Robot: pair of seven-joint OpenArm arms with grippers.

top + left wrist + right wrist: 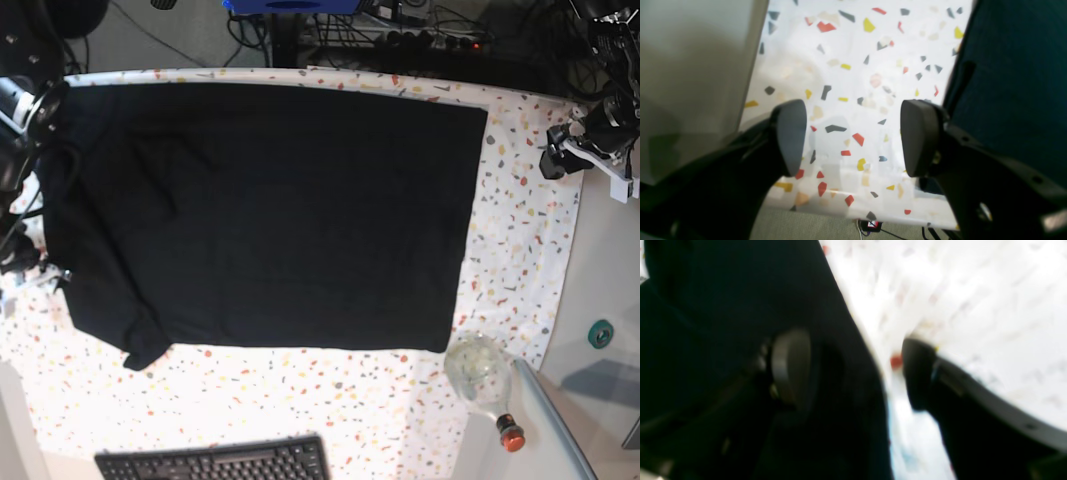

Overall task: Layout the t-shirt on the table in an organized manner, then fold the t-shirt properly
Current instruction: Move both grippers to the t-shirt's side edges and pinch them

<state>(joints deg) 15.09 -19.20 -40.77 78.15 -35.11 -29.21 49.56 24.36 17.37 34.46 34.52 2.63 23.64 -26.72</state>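
While the right gripper (853,373) is down at the garment's left edge, fingers (790,366) spread and empty, we see the t-shirt (270,210) spread nearly flat across the bench (520,240), one lower corner bunched. At right, the left gripper (853,136) stands open over bare speckled cloth. Layout looks nearly done to us; no folding yet.

No lettering, number or brand could be read in any of the three views. The keyboard (213,463) showed rows of keys too small to make out (only pale specks), and the t-shirt (270,210) on the table (520,240) bore no legible mark.
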